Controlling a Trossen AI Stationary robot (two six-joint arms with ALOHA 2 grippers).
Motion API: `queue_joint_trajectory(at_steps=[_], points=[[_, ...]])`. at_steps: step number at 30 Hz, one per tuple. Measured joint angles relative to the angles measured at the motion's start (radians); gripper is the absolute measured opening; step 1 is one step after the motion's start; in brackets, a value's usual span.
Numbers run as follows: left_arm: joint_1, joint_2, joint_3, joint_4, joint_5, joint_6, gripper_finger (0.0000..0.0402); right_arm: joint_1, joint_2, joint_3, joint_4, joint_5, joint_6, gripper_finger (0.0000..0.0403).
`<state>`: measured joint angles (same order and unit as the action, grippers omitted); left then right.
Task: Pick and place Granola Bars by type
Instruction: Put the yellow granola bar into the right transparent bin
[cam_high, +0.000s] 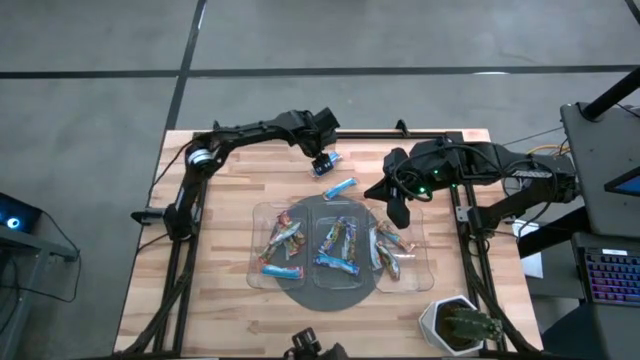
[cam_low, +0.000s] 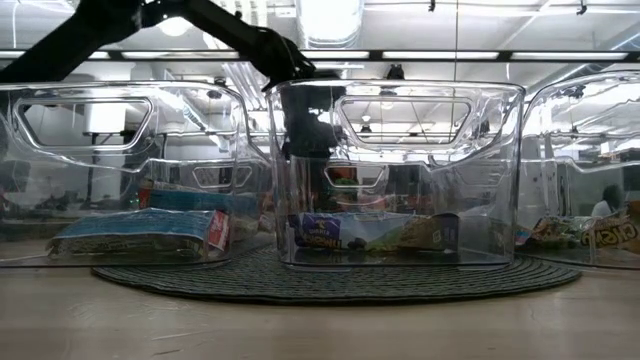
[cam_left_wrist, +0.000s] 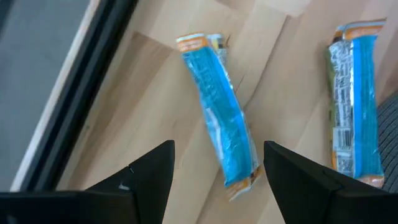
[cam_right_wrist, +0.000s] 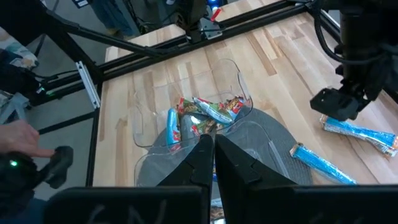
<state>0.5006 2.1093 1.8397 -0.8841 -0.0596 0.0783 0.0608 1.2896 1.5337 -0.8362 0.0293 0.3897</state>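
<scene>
High view: my left gripper (cam_high: 322, 161) hovers over a blue bar (cam_high: 328, 163) near the table's (cam_high: 220, 290) far edge; another blue bar (cam_high: 340, 187) lies beside the trays (cam_high: 262, 215).
Left wrist view: fingers (cam_left_wrist: 149, 171) spread, straddling the bar slantwise, so I could pinch a corner and twist it.
Right wrist view: my right gripper (cam_right_wrist: 213, 155) is pressed together, empty, above the trays.

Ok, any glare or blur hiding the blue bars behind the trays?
Left wrist view: both blue bars sharp, wrapper lightly shiny. High view: bars small but clear. Low view: clear trays throw reflections; the loose bars cannot be seen there.
</scene>
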Motion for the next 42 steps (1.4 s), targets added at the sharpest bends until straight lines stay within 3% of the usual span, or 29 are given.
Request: queue_joint_trajectory(at_steps=[5,33,42], points=[[0.004,0.031,0.000,0.040,0.060,-0.015,0.0227,0.000,0.000,-0.001,-0.007,0.000,0.000,0.0009],[0.015,0.141,-0.002,0.118,0.067,-0.089,0.0226,0.000,-0.012,-0.001,-0.046,-0.004,-0.002,0.0009],[0.016,0.165,-0.002,0.125,0.071,-0.087,0.0188,0.000,-0.013,-0.001,-0.046,-0.004,-0.002,0.0009]])
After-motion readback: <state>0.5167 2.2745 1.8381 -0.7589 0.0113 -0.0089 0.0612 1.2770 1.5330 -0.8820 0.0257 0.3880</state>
